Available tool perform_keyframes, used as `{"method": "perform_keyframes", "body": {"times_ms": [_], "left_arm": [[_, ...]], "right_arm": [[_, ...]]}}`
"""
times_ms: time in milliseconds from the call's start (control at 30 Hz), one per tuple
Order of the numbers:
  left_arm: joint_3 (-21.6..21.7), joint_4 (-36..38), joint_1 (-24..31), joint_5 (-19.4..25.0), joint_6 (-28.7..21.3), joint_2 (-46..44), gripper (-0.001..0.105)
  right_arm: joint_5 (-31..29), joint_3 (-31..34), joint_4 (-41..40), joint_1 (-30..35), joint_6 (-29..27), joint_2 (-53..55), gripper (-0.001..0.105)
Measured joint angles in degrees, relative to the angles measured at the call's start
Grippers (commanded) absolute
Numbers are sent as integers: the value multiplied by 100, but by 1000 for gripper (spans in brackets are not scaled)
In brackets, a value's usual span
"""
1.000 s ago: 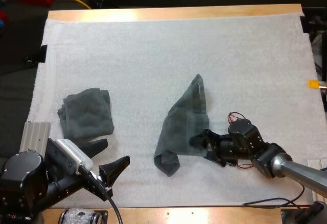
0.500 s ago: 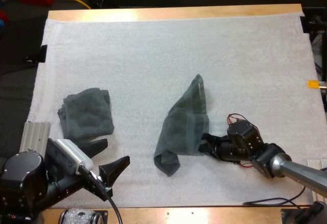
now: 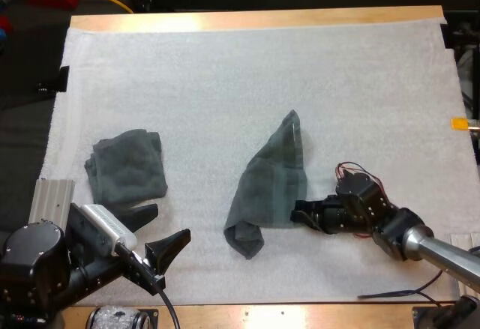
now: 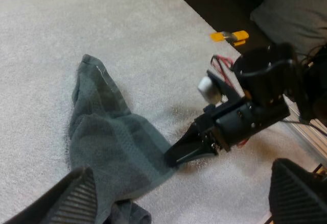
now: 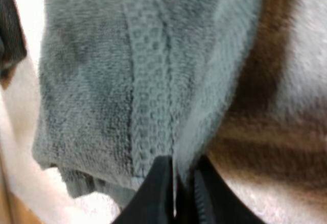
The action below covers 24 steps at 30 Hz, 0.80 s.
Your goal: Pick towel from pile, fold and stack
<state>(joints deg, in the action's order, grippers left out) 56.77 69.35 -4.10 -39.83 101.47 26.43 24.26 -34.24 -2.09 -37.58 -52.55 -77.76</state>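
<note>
As R fingers (image 3: 295,210) clamp 4 o'clock edge of loose towel (image 3: 268,180), L fingers (image 3: 174,241) open at 7 o'clock, fold not yet begun; next: carry edge over w/o slip.

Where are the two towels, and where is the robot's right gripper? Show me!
middle towel (image 3: 268,186): high view, on its wide middle part.
left towel (image 3: 129,165): high view, on its centre.
right gripper (image 3: 295,212): high view, at its fingertips, pinching the middle towel's edge.

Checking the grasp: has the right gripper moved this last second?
Yes. The right gripper slid slightly toward the mat's right edge, shutting on the crumpled towel.
</note>
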Motion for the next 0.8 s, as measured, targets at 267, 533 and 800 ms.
{"method": "perform_keyframes", "body": {"times_ms": [267,533,800], "left_arm": [[0,0,0,0,0,0,69],[0,0,0,0,0,0,69],[0,0,0,0,0,0,69]], "right_arm": [[-557,-1194,-1804,0,-1359,148,2],[-924,-2325,-2972,0,-2267,148,2],[-1127,-3468,-3842,0,-2975,148,2]]}}
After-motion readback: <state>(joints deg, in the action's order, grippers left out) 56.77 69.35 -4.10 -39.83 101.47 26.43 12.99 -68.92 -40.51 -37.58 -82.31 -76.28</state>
